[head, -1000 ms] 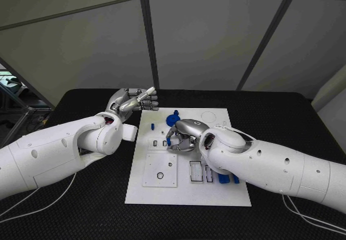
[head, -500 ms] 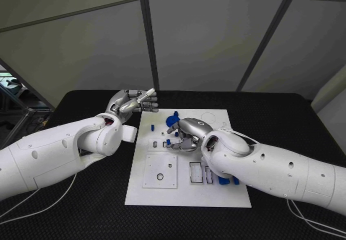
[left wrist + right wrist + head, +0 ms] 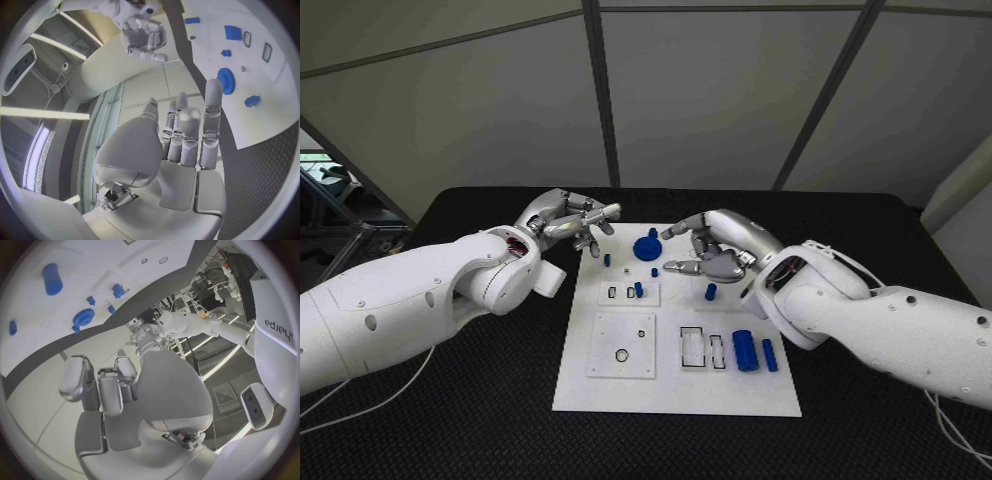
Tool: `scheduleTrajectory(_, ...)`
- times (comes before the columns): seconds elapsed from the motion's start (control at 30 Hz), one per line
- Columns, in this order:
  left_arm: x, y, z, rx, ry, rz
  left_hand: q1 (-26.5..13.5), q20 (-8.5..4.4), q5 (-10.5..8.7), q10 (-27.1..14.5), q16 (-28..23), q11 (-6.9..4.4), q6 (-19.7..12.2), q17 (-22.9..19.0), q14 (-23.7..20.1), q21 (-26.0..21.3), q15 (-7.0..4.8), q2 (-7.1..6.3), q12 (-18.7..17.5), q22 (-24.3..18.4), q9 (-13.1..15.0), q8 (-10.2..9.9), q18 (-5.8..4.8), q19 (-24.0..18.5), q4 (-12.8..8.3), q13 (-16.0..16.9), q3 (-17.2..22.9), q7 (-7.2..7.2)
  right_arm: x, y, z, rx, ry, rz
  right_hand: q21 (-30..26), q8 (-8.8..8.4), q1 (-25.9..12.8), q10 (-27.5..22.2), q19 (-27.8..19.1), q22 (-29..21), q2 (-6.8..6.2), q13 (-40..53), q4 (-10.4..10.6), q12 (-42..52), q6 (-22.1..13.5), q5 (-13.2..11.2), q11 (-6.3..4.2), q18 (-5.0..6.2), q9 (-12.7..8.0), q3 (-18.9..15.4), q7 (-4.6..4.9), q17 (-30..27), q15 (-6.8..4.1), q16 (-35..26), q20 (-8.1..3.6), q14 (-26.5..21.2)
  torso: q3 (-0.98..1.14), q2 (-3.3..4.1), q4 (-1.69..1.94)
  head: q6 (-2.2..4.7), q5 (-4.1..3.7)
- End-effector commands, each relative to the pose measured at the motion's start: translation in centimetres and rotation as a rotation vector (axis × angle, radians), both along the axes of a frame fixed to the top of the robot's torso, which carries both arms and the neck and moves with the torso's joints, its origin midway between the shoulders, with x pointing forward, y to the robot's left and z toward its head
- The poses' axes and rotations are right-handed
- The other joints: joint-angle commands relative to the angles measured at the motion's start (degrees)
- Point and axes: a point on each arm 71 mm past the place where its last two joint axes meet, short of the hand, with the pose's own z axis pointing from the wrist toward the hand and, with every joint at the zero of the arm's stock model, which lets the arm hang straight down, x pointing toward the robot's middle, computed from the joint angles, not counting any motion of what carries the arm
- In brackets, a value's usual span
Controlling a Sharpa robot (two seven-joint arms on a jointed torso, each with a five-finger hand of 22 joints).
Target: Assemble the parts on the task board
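Note:
The white task board [image 3: 733, 390] lies mid-table. A blue gear [image 3: 646, 245] stands near its far edge and also appears in the left wrist view [image 3: 225, 81] and the right wrist view [image 3: 83, 318]. Small blue parts sit at the left [image 3: 606, 257], in a slot [image 3: 638, 290] and mid-board [image 3: 710, 292]. Two blue cylinders [image 3: 744, 350] lie at the right. My right hand [image 3: 711, 246] hovers over the board's far right, fingers spread, holding nothing. My left hand [image 3: 570, 221] hangs at the board's far left corner with its fingers apart, also holding nothing [image 3: 184, 135].
A raised white square plate [image 3: 620, 342] with small holes occupies the board's near left, with rectangular slots [image 3: 692, 344] beside it. Black table [image 3: 473, 420] surrounds the board. Both white arms reach in over the table's sides.
My right hand has lifted off the board's middle and swung right and back, its fingers spreading, uncovering the small blue parts there. My left hand has shifted slightly, staying level.

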Motion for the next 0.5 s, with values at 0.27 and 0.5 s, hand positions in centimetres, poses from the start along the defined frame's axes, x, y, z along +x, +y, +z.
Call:
scheduleTrajectory(0.27, -0.1, -2.1, -1.5, 0.632, 0.235, -0.189, -5.89, -0.85, -1.91, -9.17, 18.12, -1.72, -7.15, 17.23, 2.17, 20.00, -1.06, 3.21, 26.39, 23.25, 13.32, 20.04, -0.04, 0.26, 5.74, 20.06, -5.43, -1.97, 2.1, -6.4, 2.2, 0.163, 0.202, -0.101, -4.28, 0.88, 0.80, -2.78, -3.88, -7.29, 1.11, -2.89, -0.18, -2.87, 0.82, 0.97, -0.26, 1.74, -0.07, -0.44, -0.25, 3.14, -0.02, -3.96, -0.17, 2.67, 0.57, -3.11, 0.05, -1.10, 0.81)
scheduleTrajectory(0.5, 0.8, -4.1, -1.4, 0.826, 0.237, -0.176, -6.98, -1.39, -2.02, -6.65, 23.66, -2.59, -9.20, 23.31, 5.17, 26.92, -1.67, 2.98, 32.83, 33.32, 17.30, 25.77, -1.48, 4.28, 5.78, 25.64, -7.92, -2.69, 2.9, -8.6, 2.4, 0.147, 0.213, -0.159, -5.18, 1.27, 1.30, -3.00, -4.22, -8.43, 1.47, -3.53, -0.41, -3.41, 1.08, 2.36, -0.43, 1.91, -0.11, -0.47, -0.40, 2.28, -0.20, -4.71, -0.34, 2.50, 0.79, -3.81, 0.05, -1.93, 1.28)
